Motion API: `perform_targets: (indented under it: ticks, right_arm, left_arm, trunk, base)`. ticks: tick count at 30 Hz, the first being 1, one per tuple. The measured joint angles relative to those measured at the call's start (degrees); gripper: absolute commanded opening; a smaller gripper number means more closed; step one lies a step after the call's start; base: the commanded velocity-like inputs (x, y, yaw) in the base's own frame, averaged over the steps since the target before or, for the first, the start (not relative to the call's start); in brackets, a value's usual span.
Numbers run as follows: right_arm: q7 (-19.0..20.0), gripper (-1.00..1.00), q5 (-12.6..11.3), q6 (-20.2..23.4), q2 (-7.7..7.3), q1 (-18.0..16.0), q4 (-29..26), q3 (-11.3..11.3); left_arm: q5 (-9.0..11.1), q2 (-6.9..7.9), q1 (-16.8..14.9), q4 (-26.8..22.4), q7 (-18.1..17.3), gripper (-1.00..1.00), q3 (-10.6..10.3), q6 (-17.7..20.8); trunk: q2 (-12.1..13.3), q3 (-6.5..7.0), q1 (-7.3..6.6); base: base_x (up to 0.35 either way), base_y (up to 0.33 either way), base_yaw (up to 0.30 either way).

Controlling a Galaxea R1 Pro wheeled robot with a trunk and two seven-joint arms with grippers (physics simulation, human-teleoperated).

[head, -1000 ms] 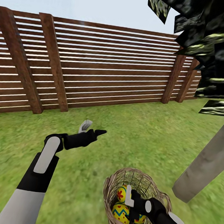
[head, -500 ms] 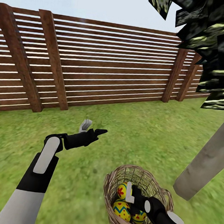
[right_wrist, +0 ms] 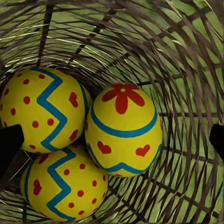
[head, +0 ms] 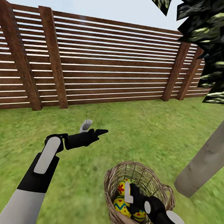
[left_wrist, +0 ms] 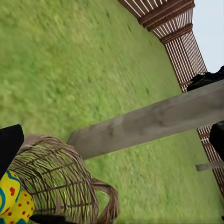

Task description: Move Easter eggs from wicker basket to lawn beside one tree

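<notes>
First egg: settle your right gripper (head: pixel 131 195) squarely before you close.

All three yellow eggs sit in the tan woven wicker basket (head: pixel 114 180) on the green lawn (head: pixel 137 134), near the pale grey trunk of the tree (head: pixel 208 157). Your right fingers are spread around the flower-marked egg (right_wrist: pixel 123 129); centre it between them, mind its neighbours, lift clear of the rim. Your left gripper (head: pixel 92 128) hangs spread and empty.

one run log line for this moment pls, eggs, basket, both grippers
three yellow painted Easter eggs: all in round tan wicker basket | right gripper: open, inside basket over eggs | left gripper: open, above green lawn
</notes>
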Motion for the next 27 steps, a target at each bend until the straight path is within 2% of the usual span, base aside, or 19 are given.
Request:
perform_targets:
  ticks: [7,13,27]
  right_arm:
    - [0.0,1.0,0.0,-4.2,-0.06,-0.1,-0.1,0.0]
    - [0.0,1.0,0.0,-4.9,-0.08,-0.1,0.4,0.0]
    - [0.2,1.0,-0.4,-4.9,-0.17,-0.7,2.3,-0.4]
  left_arm:
    - [0.0,-0.13,0.0,0.0,0.0,1.0,0.0,0.0]
    - [0.0,-0.22,0.0,0.0,0.0,1.0,0.0,0.0]
    - [0.0,-0.13,0.1,0.0,0.0,1.0,0.0,0.1]
  trunk:
    - [-2.8,-1.26,1.54]
    - [-5.2,-2.34,2.85]
    - [-5.4,-5.44,3.22]
  base:
    - [0.0,0.0,0.0]
    - [0.0,0.0,0.0]
    - [0.0,0.0,0.0]
